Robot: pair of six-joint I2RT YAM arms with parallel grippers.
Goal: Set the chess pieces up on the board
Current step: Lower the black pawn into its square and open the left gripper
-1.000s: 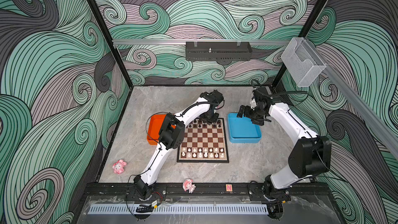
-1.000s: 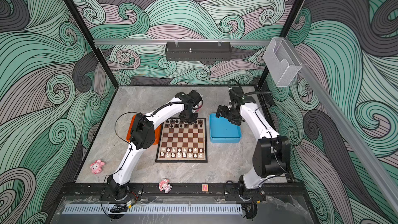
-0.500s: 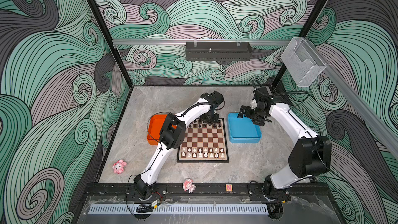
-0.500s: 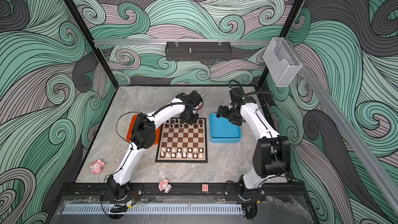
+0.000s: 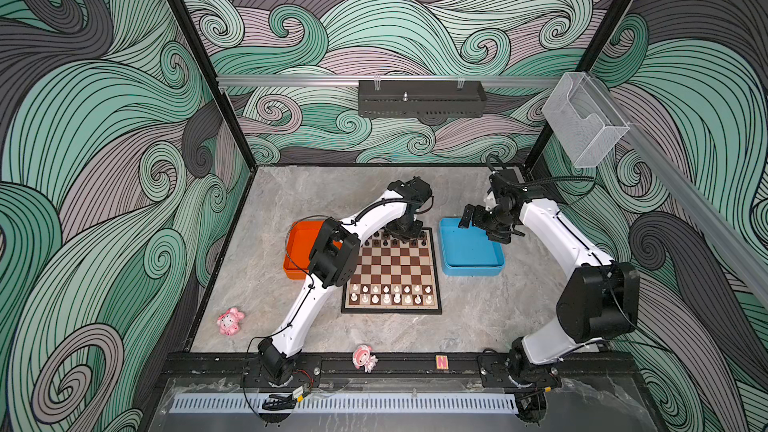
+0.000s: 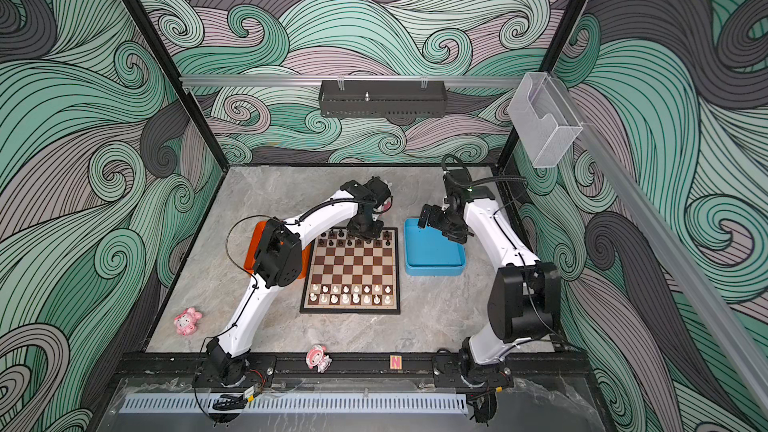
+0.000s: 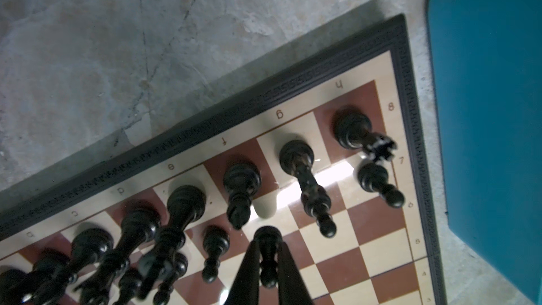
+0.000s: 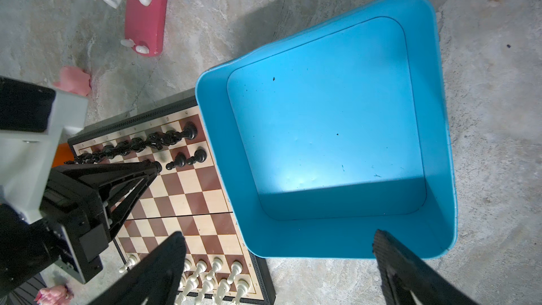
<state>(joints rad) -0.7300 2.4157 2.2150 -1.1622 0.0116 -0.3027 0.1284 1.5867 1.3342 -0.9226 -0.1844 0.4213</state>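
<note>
Chess pieces (image 5: pixel 385 289), tiny glossy plastic men on round bases, stand upright on the flat square board (image 5: pixel 392 261) of dark brown and cream squares with a cream rim and thin black border, which lies at the middle of the grey marbled counter (image 5: pixel 457 326). White ones line the two rows nearest the counter's front edge. Black ones crowd the two rows nearest its back edge, tall turned shapes behind and short pawns in front. The left hand (image 7: pixel 267 244) is over the black pawn row, its thin dark fingers (image 7: pixel 249 271) clamped on one black pawn (image 7: pixel 267 234); whether its base touches the square I cannot tell. The right hand (image 8: pixel 278 234) hangs with fingers wide apart and nothing between them above the shallow blue plastic tray (image 5: pixel 471 272), just beside the board toward the counter's right edge. An orange plastic tray (image 5: pixel 299 247) lies beside the board toward the left edge.
</note>
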